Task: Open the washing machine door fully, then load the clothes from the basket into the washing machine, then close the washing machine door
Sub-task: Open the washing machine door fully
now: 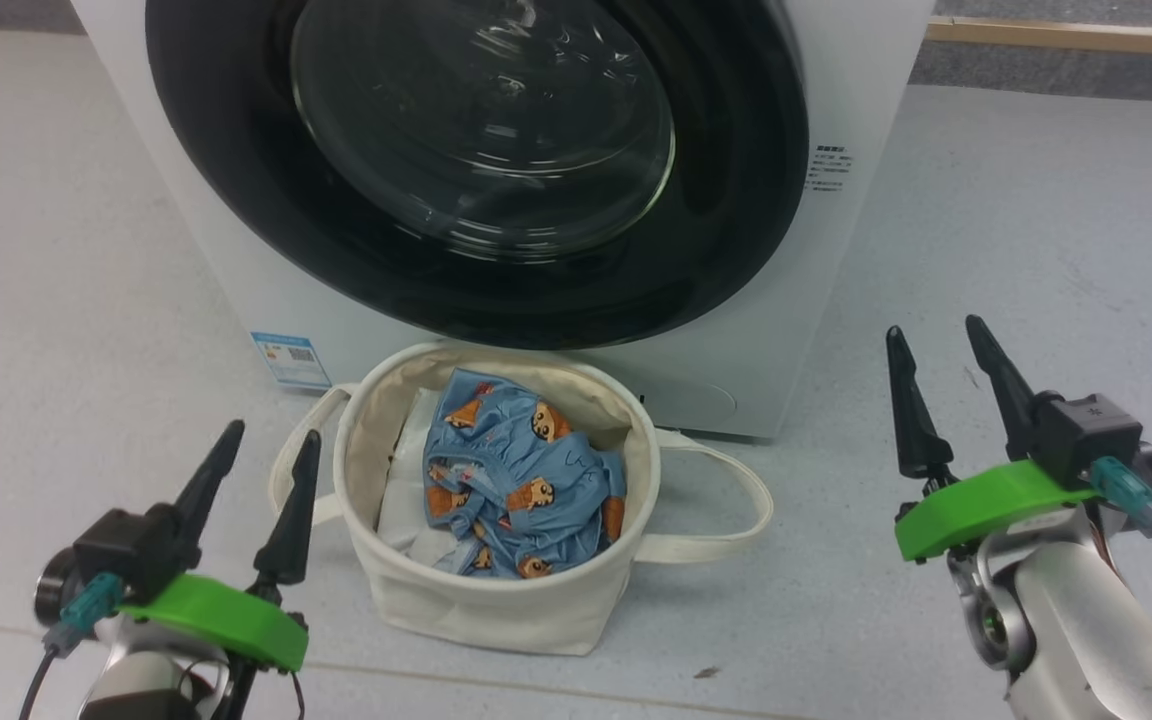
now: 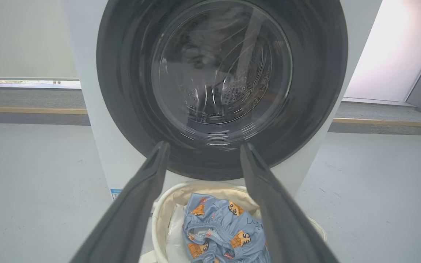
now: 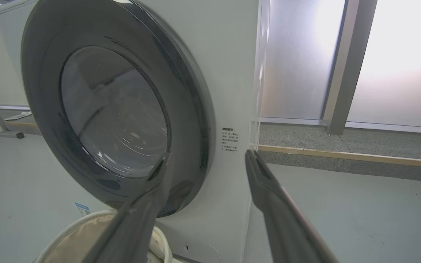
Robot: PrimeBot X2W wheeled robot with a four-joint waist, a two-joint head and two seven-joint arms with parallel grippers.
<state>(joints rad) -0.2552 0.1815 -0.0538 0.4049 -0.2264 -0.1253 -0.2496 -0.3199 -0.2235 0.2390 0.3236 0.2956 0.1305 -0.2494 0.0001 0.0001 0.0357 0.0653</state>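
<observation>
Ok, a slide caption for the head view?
Open left tool and open right tool flank the basket of clothes before the washing machine, door shut.

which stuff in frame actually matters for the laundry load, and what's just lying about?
For the job:
washing machine door, shut
washing machine
basket
bear-print clothes, in the basket

Lying about:
white padded cloth, beside them in the basket
blue label sticker on the machine
wooden strip on the floor behind

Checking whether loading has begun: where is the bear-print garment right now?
In the head view's lower centre, the clothes lie inside the basket, which stands on the floor just before the washing machine, under the closed washing machine door.
</observation>
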